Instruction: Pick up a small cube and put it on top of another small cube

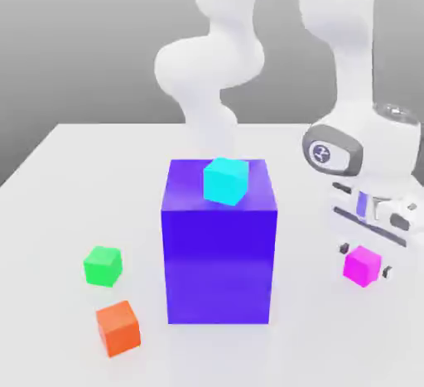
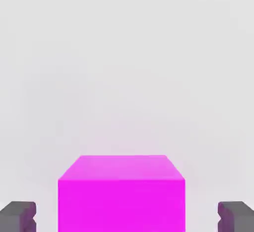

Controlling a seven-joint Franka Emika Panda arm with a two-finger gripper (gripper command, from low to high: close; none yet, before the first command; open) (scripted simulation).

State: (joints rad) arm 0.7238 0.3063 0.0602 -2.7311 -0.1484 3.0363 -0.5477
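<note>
The small magenta-pink cube [image 1: 362, 264] rests on the white table at the exterior view's right. My gripper [image 1: 364, 259] is lowered over it with one finger on each side. In the hand view the cube [image 2: 121, 196] sits between the two dark fingertips [image 2: 18, 216], and a strip of table shows on both sides of it, so the jaws stand open and clear of the cube. A small cyan cube [image 1: 226, 181] sits on top of the big blue-purple block [image 1: 219, 253] in the middle of the table.
A small green cube [image 1: 103, 265] and a small orange cube [image 1: 118, 327] lie on the table at the exterior view's left of the big block. The white arm rises behind and to the right of the block.
</note>
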